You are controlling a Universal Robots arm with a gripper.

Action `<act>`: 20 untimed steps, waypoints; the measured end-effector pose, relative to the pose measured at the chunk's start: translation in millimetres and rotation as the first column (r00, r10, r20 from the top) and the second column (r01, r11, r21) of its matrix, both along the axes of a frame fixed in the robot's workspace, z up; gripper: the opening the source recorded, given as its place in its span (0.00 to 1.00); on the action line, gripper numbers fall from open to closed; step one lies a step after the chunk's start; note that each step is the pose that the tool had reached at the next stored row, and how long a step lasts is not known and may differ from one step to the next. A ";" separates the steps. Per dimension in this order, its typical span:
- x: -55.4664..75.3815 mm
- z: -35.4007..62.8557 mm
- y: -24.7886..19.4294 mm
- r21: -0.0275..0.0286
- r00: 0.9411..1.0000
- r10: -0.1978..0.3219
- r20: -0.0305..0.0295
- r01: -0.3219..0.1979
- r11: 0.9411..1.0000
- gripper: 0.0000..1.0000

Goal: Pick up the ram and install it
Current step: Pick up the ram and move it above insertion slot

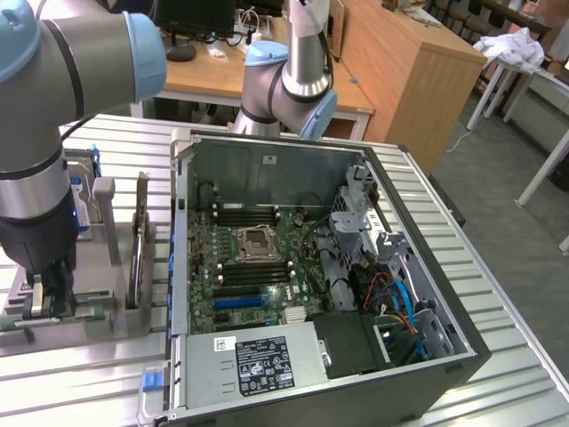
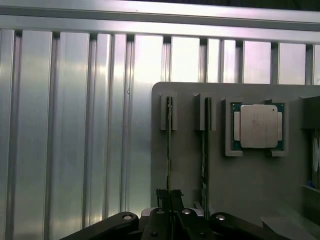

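Note:
The ram (image 2: 169, 140) is a thin green stick standing on edge in a slot of the grey holder (image 2: 190, 165). My gripper (image 2: 170, 200) is shut on its top edge near the middle. In the exterior view the gripper (image 1: 49, 301) reaches down into the holder (image 1: 98, 298) at that view's left, and a green strip of the ram (image 1: 89, 318) shows beside it. A second stick (image 2: 205, 145) stands in the neighbouring slot. The open computer case (image 1: 267, 138) lies to the exterior view's right, its motherboard (image 1: 258, 258) showing black memory slots (image 1: 249, 214) around the processor socket.
A square silver processor (image 2: 257, 126) sits in a recess of the holder beyond the second stick. A hard drive with a blue label (image 1: 80, 191) and a thin upright board (image 1: 140, 240) stand on the holder. Ribbed metal table (image 2: 75, 125) surrounds it. A second arm (image 1: 293, 80) stands behind the case.

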State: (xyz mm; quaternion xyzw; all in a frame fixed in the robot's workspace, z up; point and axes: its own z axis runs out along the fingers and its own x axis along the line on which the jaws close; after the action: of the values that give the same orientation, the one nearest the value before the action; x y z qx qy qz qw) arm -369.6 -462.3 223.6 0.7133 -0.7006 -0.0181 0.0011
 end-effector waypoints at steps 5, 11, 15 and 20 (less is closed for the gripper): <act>0.0 11.4 0.0 0.000 1.000 0.000 0.000 0.000 1.000 0.12; 0.0 27.7 0.0 0.000 1.000 0.000 0.000 0.000 1.000 0.12; 0.0 39.8 0.0 0.000 1.000 0.000 0.000 0.000 1.000 0.12; 0.0 55.5 0.0 0.000 1.000 0.000 0.000 0.000 1.000 0.12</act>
State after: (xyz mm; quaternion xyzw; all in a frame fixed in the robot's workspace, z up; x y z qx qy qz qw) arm -369.6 -462.3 279.1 0.7133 -0.7006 -0.0181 0.0011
